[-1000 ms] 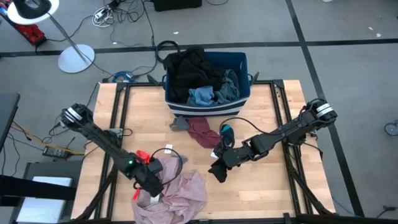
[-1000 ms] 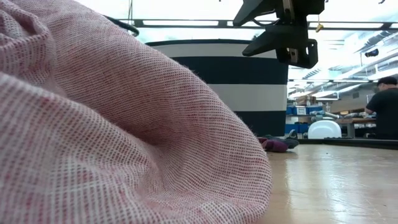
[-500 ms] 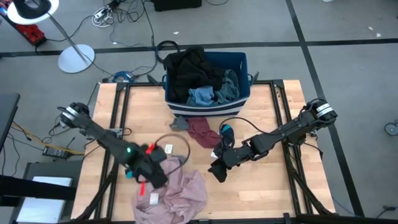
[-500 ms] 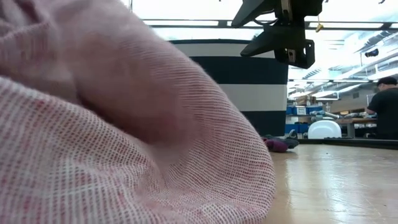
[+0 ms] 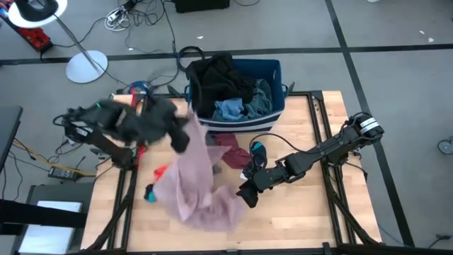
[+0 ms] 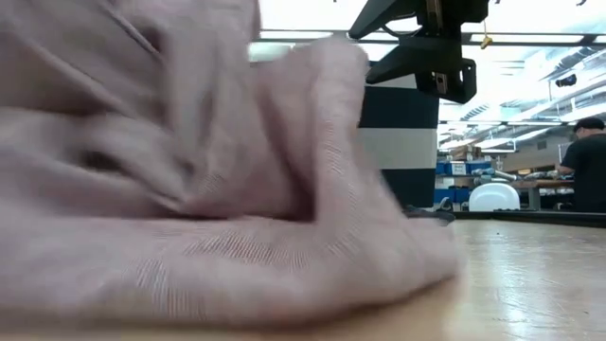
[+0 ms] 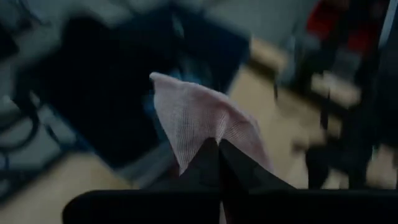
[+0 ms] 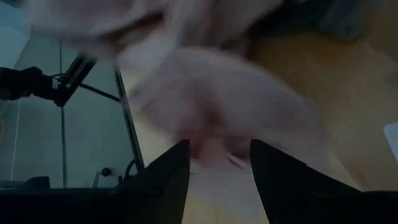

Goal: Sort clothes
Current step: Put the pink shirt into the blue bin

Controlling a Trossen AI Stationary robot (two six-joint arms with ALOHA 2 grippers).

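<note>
My left gripper (image 5: 185, 133) is shut on a large pink garment (image 5: 198, 184), up in the air just left of the dark blue bin (image 5: 277, 71). The garment hangs from it and its lower part lies on the table. In the left wrist view the shut fingertips (image 7: 217, 148) have pink cloth (image 7: 199, 115) sticking out past them. My right gripper (image 5: 248, 193) is open and empty, low over the table at the garment's right edge; in its wrist view (image 8: 217, 152) the pink cloth (image 8: 211, 99) lies just ahead. A maroon piece (image 5: 230, 147) lies in front of the bin. My left gripper pinches a bunched corner of the pink garment (image 7: 205, 134) between its two fingers; one layer or several, I cannot tell. The garment hangs slanting below the fingers, its upper part lifted, its lower end (image 5: 212, 212) on the table.
The bin holds black (image 5: 216, 81), blue and grey clothes. A dark piece (image 5: 258, 149) with a teal-blue band lies right of the maroon one. Small red-orange (image 5: 160, 172) and blue (image 5: 148, 193) bits lie left of the garment. In the low view the pink cloth (image 6: 189, 189) hides most of the bin (image 6: 398, 133).
My left gripper has risen from the table's near left and swung toward the far edge, up beside the bin, shut on the pink garment. The garment's upper part has been lifted and drawn out; its lower end has stayed trailing on the table.
</note>
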